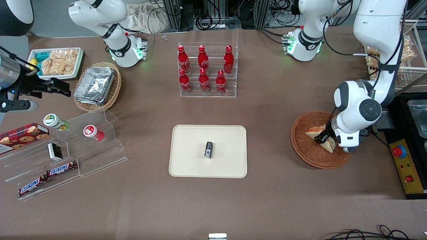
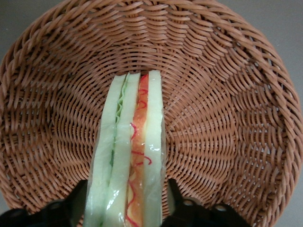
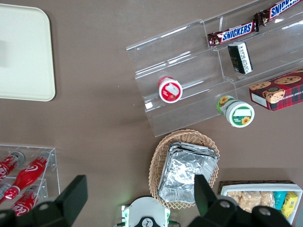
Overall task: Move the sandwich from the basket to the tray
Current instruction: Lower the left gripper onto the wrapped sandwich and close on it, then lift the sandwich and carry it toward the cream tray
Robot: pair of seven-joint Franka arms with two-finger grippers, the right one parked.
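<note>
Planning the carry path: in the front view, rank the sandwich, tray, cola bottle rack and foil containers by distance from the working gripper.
Gripper is in the basket.
1. Sandwich, between its fingers.
2. Tray, mid-table.
3. Cola bottle rack, farther from camera.
4. Foil containers, parked arm's end.

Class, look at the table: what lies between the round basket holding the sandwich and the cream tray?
Only bare brown tablecloth lies between the basket and the tray, as the front view shows. The gripper is down in the basket at the sandwich.

6 red bottles (image 1: 204,68), 2 Snickers bars (image 1: 46,176), 2 wicker baskets (image 1: 307,146), 1 sandwich (image 1: 322,136).

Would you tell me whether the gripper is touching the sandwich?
Cannot tell: in the left wrist view the gripper straddles the sandwich in the basket, contact unclear.
</note>
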